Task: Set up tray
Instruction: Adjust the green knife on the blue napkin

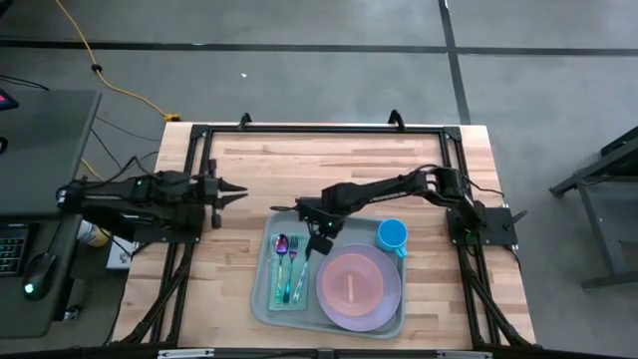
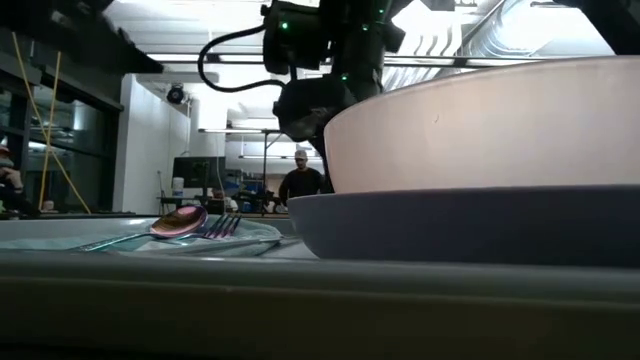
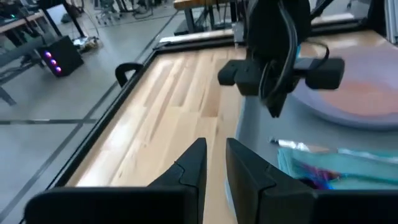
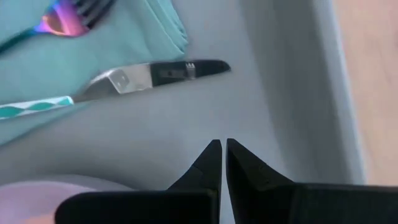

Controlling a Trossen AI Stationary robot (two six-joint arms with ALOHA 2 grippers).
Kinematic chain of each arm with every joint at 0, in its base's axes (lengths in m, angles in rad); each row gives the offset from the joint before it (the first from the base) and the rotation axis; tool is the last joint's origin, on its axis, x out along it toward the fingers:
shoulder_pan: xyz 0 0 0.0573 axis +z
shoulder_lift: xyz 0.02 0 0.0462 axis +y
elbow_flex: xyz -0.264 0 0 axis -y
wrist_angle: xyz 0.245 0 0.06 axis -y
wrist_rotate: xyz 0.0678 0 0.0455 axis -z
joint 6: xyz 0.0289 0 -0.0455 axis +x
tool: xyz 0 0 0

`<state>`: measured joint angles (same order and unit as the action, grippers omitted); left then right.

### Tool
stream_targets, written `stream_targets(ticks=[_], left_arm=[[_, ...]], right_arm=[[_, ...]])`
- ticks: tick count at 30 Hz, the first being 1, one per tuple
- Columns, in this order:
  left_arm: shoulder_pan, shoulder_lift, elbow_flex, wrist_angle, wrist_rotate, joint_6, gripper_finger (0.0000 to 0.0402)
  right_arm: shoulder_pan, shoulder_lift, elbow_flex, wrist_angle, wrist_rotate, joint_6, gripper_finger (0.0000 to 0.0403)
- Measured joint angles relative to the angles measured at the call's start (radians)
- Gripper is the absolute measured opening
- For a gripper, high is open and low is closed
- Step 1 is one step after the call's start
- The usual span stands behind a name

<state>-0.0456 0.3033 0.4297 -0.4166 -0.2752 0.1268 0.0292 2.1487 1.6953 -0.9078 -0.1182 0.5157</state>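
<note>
On the tabletop's near half sits the tray (image 1: 261, 299), already holding a pink plate (image 1: 359, 287), a napkin (image 1: 276, 291) with spoon (image 1: 282, 244) and fork (image 1: 296, 269), a knife (image 4: 143, 79) and, at its far corner, a blue cup (image 1: 393, 235). Just above the tray's far end hangs the right gripper (image 1: 320, 245), jaws together and holding nothing, likely because the knife is now laid beside the napkin. Farther left, well apart from the tray, the left gripper (image 1: 237, 192) waits over bare wood, jaws nearly together.
</note>
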Motion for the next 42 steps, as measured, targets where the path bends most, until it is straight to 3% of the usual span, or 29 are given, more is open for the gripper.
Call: stream_targets(ticks=[9,21,42], left_arm=[[0.0,-0.105,0.0,-0.117,-0.017,-0.003,0.009],[0.0,-0.107,0.0,-0.123,-0.031,0.0,0.009],[0.0,-0.107,-0.001,-0.126,-0.031,0.0,0.009]], right_arm=[[-0.002,-0.001,-0.012,0.092,-0.018,0.001,0.0],[-0.003,0.017,-0.012,0.136,-0.017,-0.004,0.0],[-0.023,0.013,-0.141,0.31,-0.066,0.025,0.0]])
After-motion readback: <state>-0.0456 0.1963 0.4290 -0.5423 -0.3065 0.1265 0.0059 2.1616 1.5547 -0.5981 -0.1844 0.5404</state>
